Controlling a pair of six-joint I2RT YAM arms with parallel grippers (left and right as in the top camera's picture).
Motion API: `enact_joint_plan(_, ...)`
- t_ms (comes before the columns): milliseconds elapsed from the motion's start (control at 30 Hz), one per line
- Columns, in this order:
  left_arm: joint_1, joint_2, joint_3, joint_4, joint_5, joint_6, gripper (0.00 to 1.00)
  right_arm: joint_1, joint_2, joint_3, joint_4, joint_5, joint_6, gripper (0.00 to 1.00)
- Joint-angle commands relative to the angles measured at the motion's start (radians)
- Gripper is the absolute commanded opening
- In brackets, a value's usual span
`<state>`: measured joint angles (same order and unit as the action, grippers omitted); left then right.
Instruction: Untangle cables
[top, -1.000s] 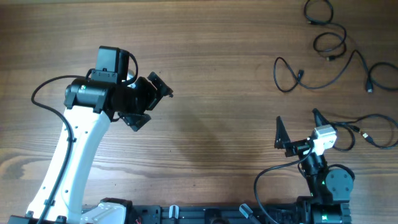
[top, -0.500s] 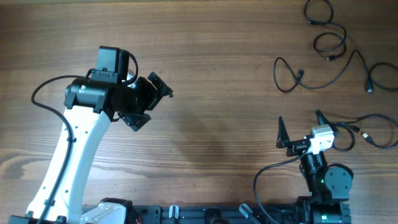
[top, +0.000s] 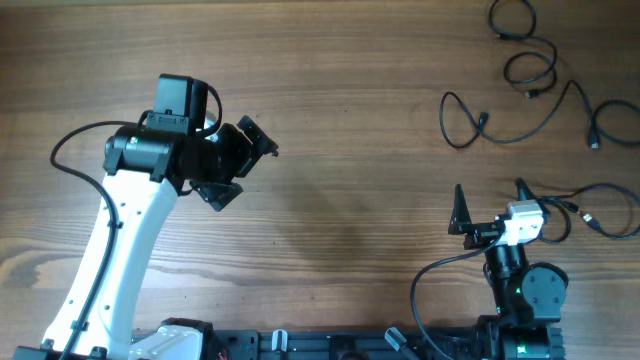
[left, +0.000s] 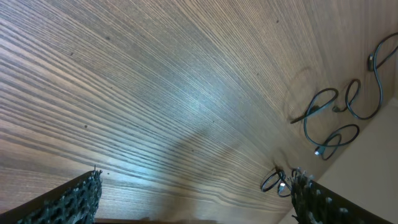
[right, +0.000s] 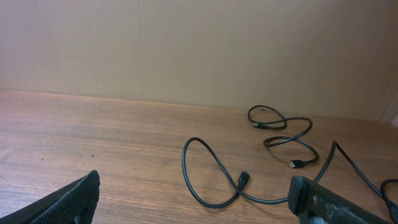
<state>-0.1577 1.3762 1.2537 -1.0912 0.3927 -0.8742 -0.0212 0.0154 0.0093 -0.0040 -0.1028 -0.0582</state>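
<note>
- One desk (top: 350, 80) carries everything. The cables (top: 483, 121) lie looped on its far-right part, three cords near one another. Whether any cross cannot be told from overhead.
- Left fingers (top: 258, 143): spread wide, holding nothing, over bare wood well apart from every cord. Risk: a reach across the desk could strike the right arm (top: 525, 290).
- Right fingers (top: 459, 212): spread wide, empty. The nearest cord (top: 588, 217) lies just beside them on the outer side, the others farther ahead. Risk: closing where loops lie close could pinch two strands and tighten them.
- Plugs (right: 244, 178): small. Risk: a dragged plug could snag a neighbouring loop.
</note>
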Motion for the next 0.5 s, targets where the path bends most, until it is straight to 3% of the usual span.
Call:
enact_joint_plan(0, -0.005, -0.002, 0.007, 0.003, -0.006, 0.006, 1.00, 0.005, -0.012, -0.003, -0.001, 0.018, -0.017, 1.00)
enact_joint_plan(467, -0.005, -0.002, 0.007, 0.003, -0.006, 0.006, 1.00, 0.021, -0.012, -0.003, 0.000, 0.021, -0.021, 1.00)
